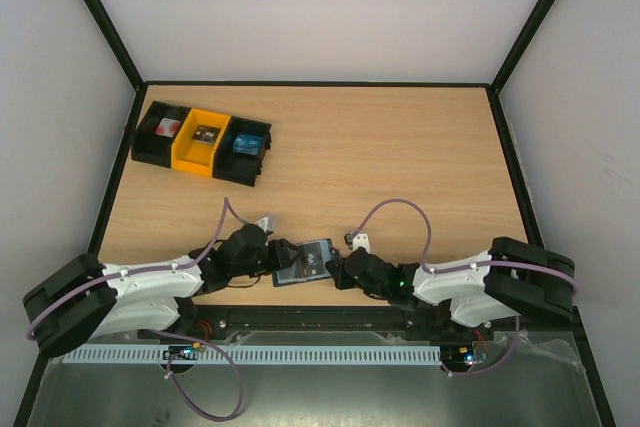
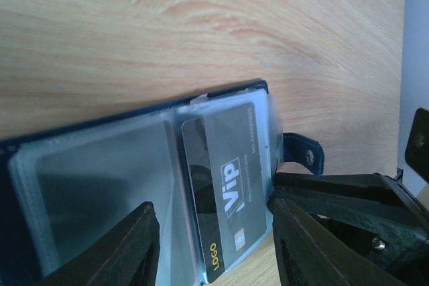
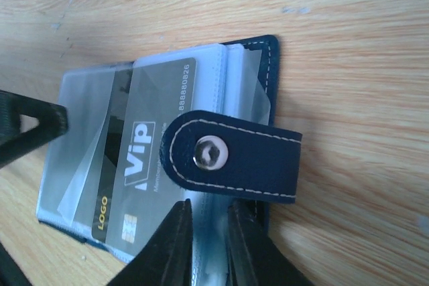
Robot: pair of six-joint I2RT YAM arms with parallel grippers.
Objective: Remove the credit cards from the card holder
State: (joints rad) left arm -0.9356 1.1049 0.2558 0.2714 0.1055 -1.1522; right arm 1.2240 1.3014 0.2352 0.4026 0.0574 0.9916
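The small dark blue folding card holder [image 1: 305, 265] lies open on the light wooden worktop [image 1: 400, 147], at the middle of its near edge, between the two arms. The left gripper [image 2: 214, 216] is spread wide, one finger on either side of a dark grey plastic card [image 3: 144, 145] printed "Vip" (it sits askew among the clear sleeves [image 2: 100, 179]). The right gripper [image 3: 206, 212] has its fingers almost together, closing on the holder's sleeve edge just below the blue snap-button tab [image 3: 234, 155], which sticks out from the holder's edge.
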